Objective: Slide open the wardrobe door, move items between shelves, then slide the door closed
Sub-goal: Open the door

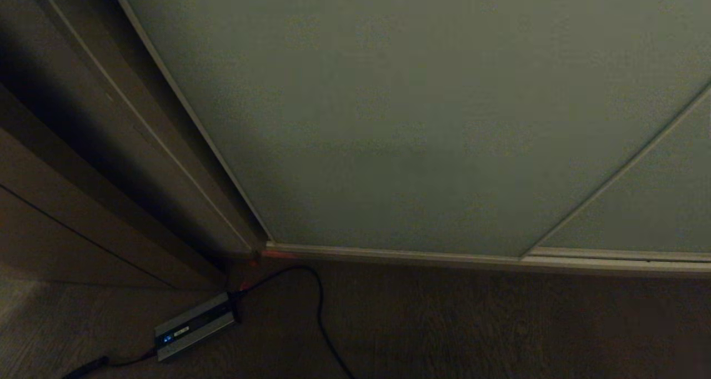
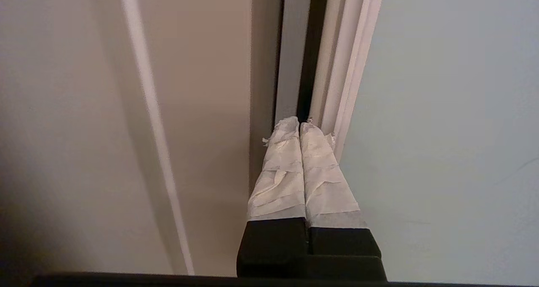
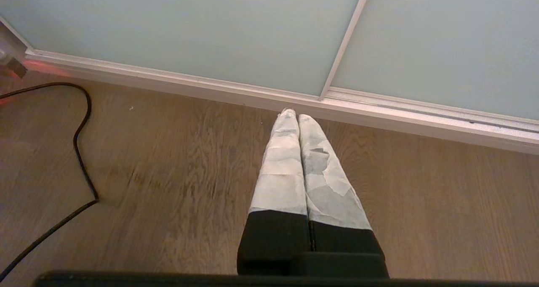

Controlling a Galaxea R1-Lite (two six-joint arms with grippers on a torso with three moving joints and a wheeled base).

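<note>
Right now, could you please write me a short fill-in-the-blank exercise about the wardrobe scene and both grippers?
1. The sliding wardrobe door is fully ____.
2. The left gripper, fingers pressed together, points at the dark gap beside the door's ____ edge.
3. The right gripper hangs over the wooden ____, its fingers shut.
4. A black cable runs across the floor to a small silver ____.

Missing words: closed; framed; floor; box
</note>
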